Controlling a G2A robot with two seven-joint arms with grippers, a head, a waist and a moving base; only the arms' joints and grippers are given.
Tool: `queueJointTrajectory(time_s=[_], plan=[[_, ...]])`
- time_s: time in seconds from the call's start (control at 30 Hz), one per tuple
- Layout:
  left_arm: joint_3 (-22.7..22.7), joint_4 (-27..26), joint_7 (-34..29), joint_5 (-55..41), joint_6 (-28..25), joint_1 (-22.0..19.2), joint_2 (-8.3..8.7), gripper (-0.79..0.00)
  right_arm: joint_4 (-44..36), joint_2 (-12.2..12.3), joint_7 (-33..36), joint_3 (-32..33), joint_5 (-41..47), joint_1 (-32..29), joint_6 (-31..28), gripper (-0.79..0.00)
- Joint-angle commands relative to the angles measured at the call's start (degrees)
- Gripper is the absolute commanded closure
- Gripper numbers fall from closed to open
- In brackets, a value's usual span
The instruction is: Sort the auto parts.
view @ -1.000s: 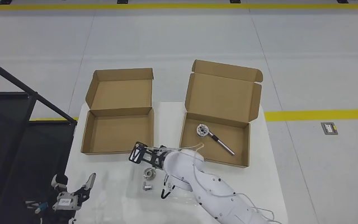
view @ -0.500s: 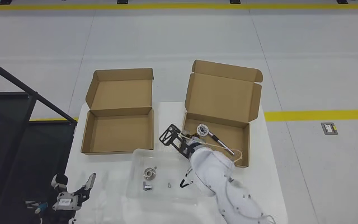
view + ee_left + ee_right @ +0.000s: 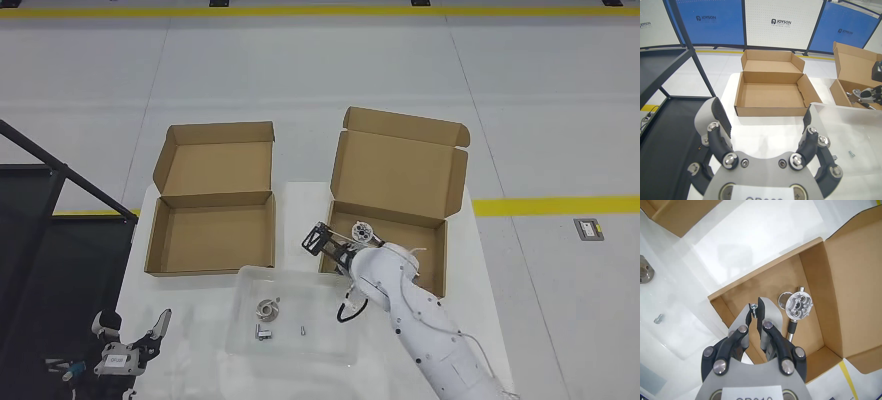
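Note:
My right gripper (image 3: 754, 307) is shut on a small silver bolt (image 3: 754, 311). It hangs over the near left corner of the right cardboard box (image 3: 432, 262), where the top view shows the right gripper (image 3: 318, 240). A slotted metal disc on a shaft (image 3: 799, 308) lies inside that box. The clear plastic tray (image 3: 330, 345) holds a metal ring part (image 3: 266, 308), a small block (image 3: 262, 331) and another bolt (image 3: 301, 326). My left gripper (image 3: 762, 111) stands open and holds nothing, high over the table's front left corner.
An open cardboard box (image 3: 212, 235) with nothing in it sits on the left of the white table (image 3: 470, 320). A black metal rack (image 3: 40, 250) stands just left of the table, close to the left gripper (image 3: 133, 328).
The right gripper has swung from above the clear tray rightward to the right box's corner, carrying the bolt. The left arm has kept still.

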Motion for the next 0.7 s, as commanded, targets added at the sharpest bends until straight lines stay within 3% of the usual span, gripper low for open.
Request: queueJointTrajectory(time_s=[0.0, 0.33, 0.43, 0.53, 0.67], plan=[[0.00, 0.00, 0.00, 0.00, 0.00, 0.00, 0.00, -0.785, 2.46, -0.16, -1.18, -0.15, 0.52, 0.96, -0.25, 0.000], [0.00, 0.00, 0.00, 0.00, 0.00, 0.00, 0.00, -0.785, 12.03, -0.51, -7.55, -0.08, 2.43, 4.24, -1.84, 0.000], [0.00, 0.00, 0.00, 0.00, 0.00, 0.00, 0.00, -0.785, 12.87, -0.58, -8.49, -0.21, 2.62, 4.43, -1.74, 0.000], [0.00, 0.00, 0.00, 0.00, 0.00, 0.00, 0.00, -0.785, 12.61, -0.54, -8.95, -0.22, 2.57, 4.14, -1.57, -0.086], [0.00, 0.00, 0.00, 0.00, 0.00, 0.00, 0.00, -0.785, 10.75, -0.41, -8.77, -0.20, 2.26, 3.30, -1.26, -0.080]])
